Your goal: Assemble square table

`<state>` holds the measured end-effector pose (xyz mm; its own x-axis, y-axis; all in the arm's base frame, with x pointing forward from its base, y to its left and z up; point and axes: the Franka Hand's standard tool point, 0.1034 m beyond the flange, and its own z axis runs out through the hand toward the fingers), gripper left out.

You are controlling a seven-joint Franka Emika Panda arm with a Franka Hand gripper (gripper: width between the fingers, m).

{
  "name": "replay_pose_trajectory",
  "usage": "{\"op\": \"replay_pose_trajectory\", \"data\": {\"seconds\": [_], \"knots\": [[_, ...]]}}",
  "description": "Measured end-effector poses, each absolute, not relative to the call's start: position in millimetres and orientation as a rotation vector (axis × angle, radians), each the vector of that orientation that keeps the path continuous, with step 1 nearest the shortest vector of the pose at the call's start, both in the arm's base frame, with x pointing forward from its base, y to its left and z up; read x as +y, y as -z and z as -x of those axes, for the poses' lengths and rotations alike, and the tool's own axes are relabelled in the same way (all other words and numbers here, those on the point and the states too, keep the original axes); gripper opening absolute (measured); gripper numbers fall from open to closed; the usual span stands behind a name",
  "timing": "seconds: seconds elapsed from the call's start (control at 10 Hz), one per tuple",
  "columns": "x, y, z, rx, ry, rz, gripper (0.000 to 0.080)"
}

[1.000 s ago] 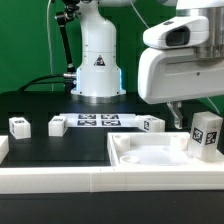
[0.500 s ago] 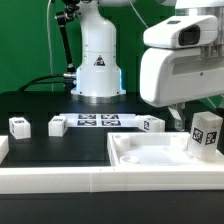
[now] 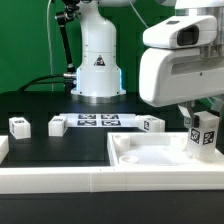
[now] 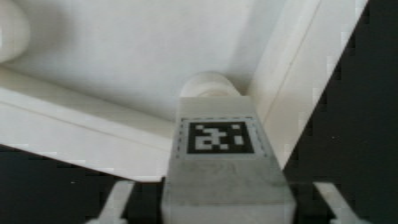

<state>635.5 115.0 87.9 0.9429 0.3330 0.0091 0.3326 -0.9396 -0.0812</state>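
The 2 grey fingers [image 4: 119,203] of the gripper [image 4: 222,208] flank a small white plastic leg block [image 4: 219,140] with a black-and-white tag. The jaws are closed on it. That block stands upright at the exterior view's right end of the white plastic square slab [image 3: 150,152]. Its lower end lies close to one of the slab's rounded corner posts, but I cannot tell whether it touches.

The slab lies on the black table [image 3: 40,150], toward the near edge and the exterior view's right. Just in front of it, a long white rail [image 3: 60,182] runs along that edge. Near the table's left edge in the exterior view sit 1 tagged leg block [image 3: 19,125] and a 2nd leg block [image 3: 57,125]. A 3rd leg block [image 3: 152,124] sits just beyond the slab's far edge. Between the 2nd and 3rd lies the marker board [image 3: 97,121], in front of the white robot base [image 3: 97,60].
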Motion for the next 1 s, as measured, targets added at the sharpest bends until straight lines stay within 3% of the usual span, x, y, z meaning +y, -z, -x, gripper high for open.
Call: {"op": "replay_pose_trajectory", "data": {"seconds": [1.0], "knots": [[112.7, -87.4, -627.9, 1.065, 0.037, 2.826, 0.0290]]}}
